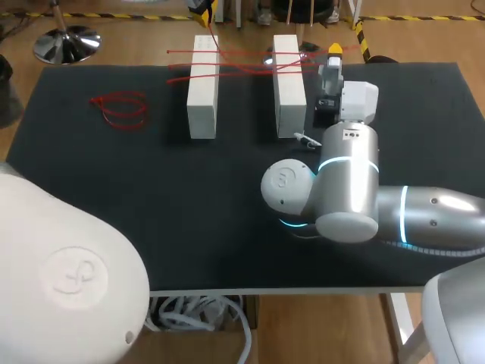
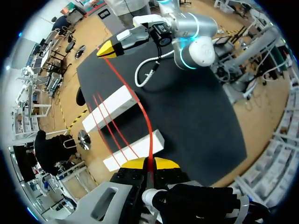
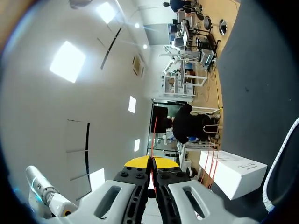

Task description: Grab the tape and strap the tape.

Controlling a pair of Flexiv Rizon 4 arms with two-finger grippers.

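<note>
Note red tape (image 2: 148, 126) strung in several strands across left white block (image 1: 203, 87) and right white block (image 1: 289, 83) at far side of desk (image 1: 151, 212), with one strand stretched from end effector to end effector. Find left end effector (image 2: 149, 163) pinched narrow on one end of tape beyond far end of left white block, and right end effector (image 3: 150, 162) pinched narrow on the other end just beside far end of right white block. Log loose red bundle (image 1: 120, 110) lying on desk, well apart from both blocks.

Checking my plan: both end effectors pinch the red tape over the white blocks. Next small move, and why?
Probably ease the left end effector away from the right end effector to tension the red tape; its strands cross unevenly over the white blocks.
</note>
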